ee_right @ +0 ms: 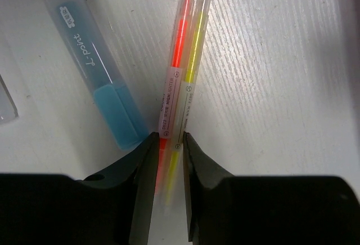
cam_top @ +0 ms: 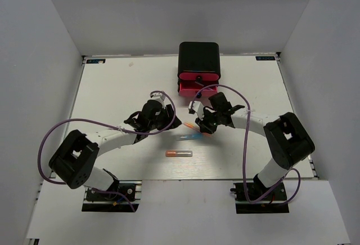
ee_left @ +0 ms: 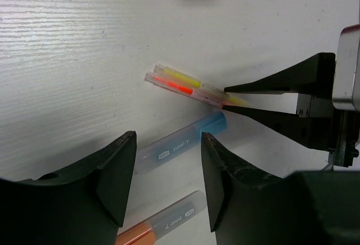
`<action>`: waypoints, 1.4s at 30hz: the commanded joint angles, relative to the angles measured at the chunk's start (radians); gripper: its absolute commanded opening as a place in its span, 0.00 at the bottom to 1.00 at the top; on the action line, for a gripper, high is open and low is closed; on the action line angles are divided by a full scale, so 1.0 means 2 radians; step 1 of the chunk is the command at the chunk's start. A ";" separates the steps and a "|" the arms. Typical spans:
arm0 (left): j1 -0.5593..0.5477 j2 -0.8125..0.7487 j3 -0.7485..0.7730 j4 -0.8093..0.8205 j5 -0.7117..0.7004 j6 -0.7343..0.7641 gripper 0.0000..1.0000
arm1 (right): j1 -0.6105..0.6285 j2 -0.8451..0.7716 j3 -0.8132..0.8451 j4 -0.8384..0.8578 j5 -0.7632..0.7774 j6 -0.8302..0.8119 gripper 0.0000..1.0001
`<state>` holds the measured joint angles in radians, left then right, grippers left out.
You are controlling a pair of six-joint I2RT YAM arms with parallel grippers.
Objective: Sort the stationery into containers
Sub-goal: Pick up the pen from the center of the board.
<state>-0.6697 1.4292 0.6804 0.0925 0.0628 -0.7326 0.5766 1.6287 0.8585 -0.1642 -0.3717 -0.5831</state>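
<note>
Two thin sticks, one pink-red (ee_right: 175,59) and one yellow (ee_right: 193,53), lie side by side on the table. My right gripper (ee_right: 169,139) is part open around their near ends, one finger against each stick. They also show in the left wrist view (ee_left: 180,83) and the top view (cam_top: 191,127). A blue tube (ee_right: 95,70) lies just left of them. My left gripper (ee_left: 169,138) is open and empty above the blue tube (ee_left: 185,141) and an orange tube (ee_left: 157,228). The black box of pink drawers (cam_top: 198,65) stands at the back, its lowest drawer (cam_top: 194,90) pulled out.
In the top view my left gripper (cam_top: 163,118) and right gripper (cam_top: 203,125) are close together in front of the drawers. The blue tube (cam_top: 190,137) and orange tube (cam_top: 179,154) lie between the arms. White walls enclose the table (cam_top: 112,93).
</note>
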 commanded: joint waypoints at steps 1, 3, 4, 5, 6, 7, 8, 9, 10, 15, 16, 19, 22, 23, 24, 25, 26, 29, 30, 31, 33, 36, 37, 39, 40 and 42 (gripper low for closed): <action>-0.001 -0.025 -0.003 -0.001 -0.007 0.005 0.60 | 0.001 -0.007 0.013 0.005 -0.011 0.001 0.29; -0.001 -0.025 -0.003 -0.001 -0.007 0.005 0.61 | 0.001 -0.007 0.017 0.003 -0.014 0.002 0.29; -0.001 -0.025 -0.003 -0.001 -0.007 0.005 0.61 | 0.005 -0.007 0.018 0.002 -0.017 0.003 0.29; -0.001 -0.025 -0.003 -0.001 -0.007 0.005 0.61 | -0.001 -0.010 0.020 -0.001 -0.023 0.002 0.29; -0.001 -0.025 -0.003 -0.001 -0.007 0.005 0.61 | 0.001 -0.013 0.020 0.002 -0.022 0.003 0.29; -0.001 -0.025 -0.003 -0.001 -0.007 0.005 0.61 | 0.002 -0.014 0.022 0.002 -0.023 0.005 0.29; -0.001 -0.025 -0.007 -0.001 -0.007 0.005 0.61 | 0.001 -0.015 0.024 0.001 -0.023 0.005 0.29; -0.001 -0.025 -0.007 -0.001 -0.007 0.005 0.61 | 0.001 -0.012 0.024 0.000 -0.023 0.006 0.29; -0.001 -0.025 -0.007 -0.001 -0.007 0.005 0.61 | 0.000 -0.011 0.026 0.000 -0.024 0.006 0.29; -0.001 -0.030 -0.007 -0.001 -0.007 0.005 0.61 | 0.002 -0.007 0.024 0.007 -0.018 0.004 0.29; -0.001 -0.030 -0.007 -0.001 -0.007 0.005 0.61 | 0.001 -0.006 0.024 0.005 -0.017 0.005 0.29; -0.001 -0.030 -0.007 -0.001 -0.007 0.005 0.61 | 0.001 -0.003 0.021 0.010 -0.008 0.002 0.29; -0.001 -0.030 -0.007 -0.001 -0.007 0.005 0.61 | 0.001 0.006 0.019 0.009 -0.001 0.001 0.29; -0.001 -0.030 -0.007 -0.001 -0.007 0.005 0.61 | 0.000 0.006 0.019 0.013 -0.001 -0.001 0.29; -0.001 -0.030 -0.007 -0.001 -0.007 0.005 0.61 | 0.001 0.006 0.017 0.015 0.001 0.000 0.29; -0.001 -0.030 -0.007 -0.001 -0.007 0.005 0.61 | 0.001 0.007 0.015 0.018 0.006 -0.001 0.29; -0.001 -0.030 -0.007 -0.001 -0.007 0.005 0.61 | 0.001 0.009 0.016 0.018 0.006 -0.002 0.29; -0.001 -0.030 -0.007 -0.006 -0.007 0.005 0.61 | 0.001 0.015 0.016 0.019 0.009 -0.005 0.29; -0.001 -0.030 -0.003 -0.006 -0.007 0.005 0.61 | 0.001 0.016 0.014 0.019 0.012 -0.005 0.29; -0.001 -0.030 -0.003 -0.006 -0.007 0.005 0.62 | 0.001 0.017 0.017 0.018 0.013 -0.007 0.29; -0.001 -0.030 -0.003 -0.006 -0.007 0.005 0.64 | 0.001 0.020 0.018 0.018 0.014 -0.008 0.29; -0.001 -0.030 -0.003 -0.006 -0.007 0.005 0.65 | 0.002 0.022 0.017 0.017 0.021 -0.013 0.29; -0.001 -0.030 -0.003 -0.006 -0.007 0.005 0.65 | 0.002 0.022 0.017 0.015 0.022 -0.017 0.29; -0.001 -0.030 -0.003 -0.006 -0.007 0.005 0.65 | 0.002 0.027 0.018 0.010 0.029 -0.021 0.29; -0.001 -0.030 -0.003 -0.006 -0.007 0.005 0.65 | 0.004 0.027 0.017 0.009 0.033 -0.026 0.29; -0.001 -0.030 -0.003 -0.006 -0.007 0.005 0.65 | 0.002 0.030 0.015 0.008 0.041 -0.031 0.29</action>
<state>-0.6697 1.4120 0.6750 0.0814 0.0605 -0.7322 0.5774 1.6707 0.8772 -0.1516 -0.3271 -0.6132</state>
